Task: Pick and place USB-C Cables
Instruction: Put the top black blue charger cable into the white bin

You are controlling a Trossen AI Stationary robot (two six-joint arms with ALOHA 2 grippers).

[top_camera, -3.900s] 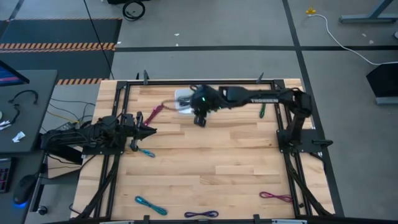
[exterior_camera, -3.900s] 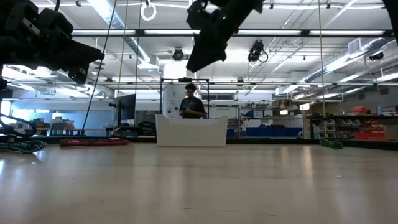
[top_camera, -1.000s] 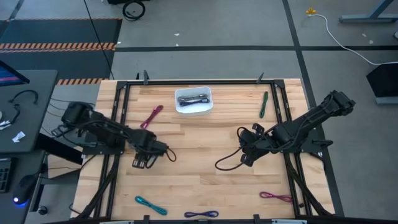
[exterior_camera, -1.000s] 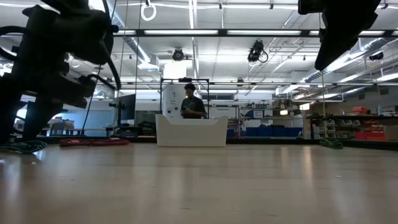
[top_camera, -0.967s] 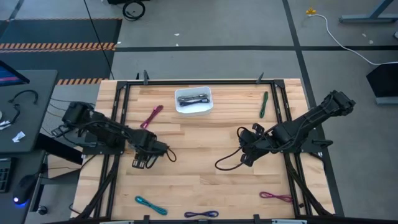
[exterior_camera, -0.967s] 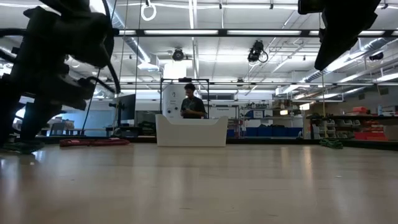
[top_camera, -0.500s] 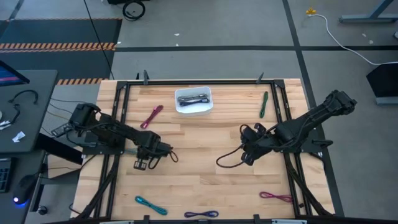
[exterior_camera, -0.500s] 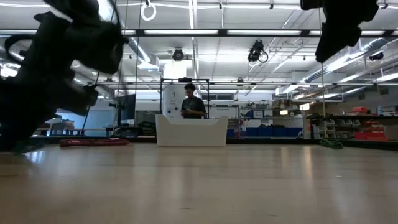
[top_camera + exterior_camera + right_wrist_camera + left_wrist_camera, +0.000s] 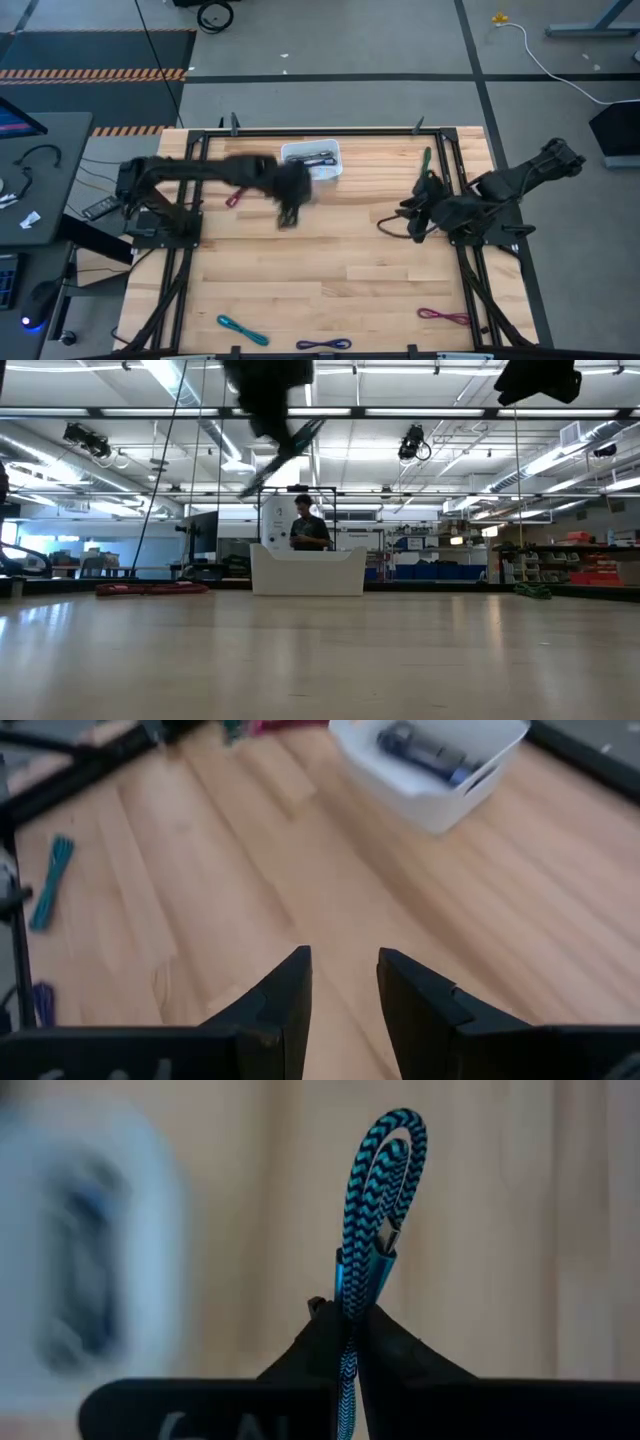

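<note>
We carry a teal cable (image 9: 375, 1210) clamped in our left gripper (image 9: 348, 1315) just beside the white bin (image 9: 312, 174), which already holds two cables. Our right gripper (image 9: 342, 982), fingers apart and empty, waits well off. Several cables remain farther away.

No legible text anywhere (perhaps faint, blurred marks on the arms).

White bin (image 9: 440, 780) (cables (image 9: 420, 750) inside)
</note>
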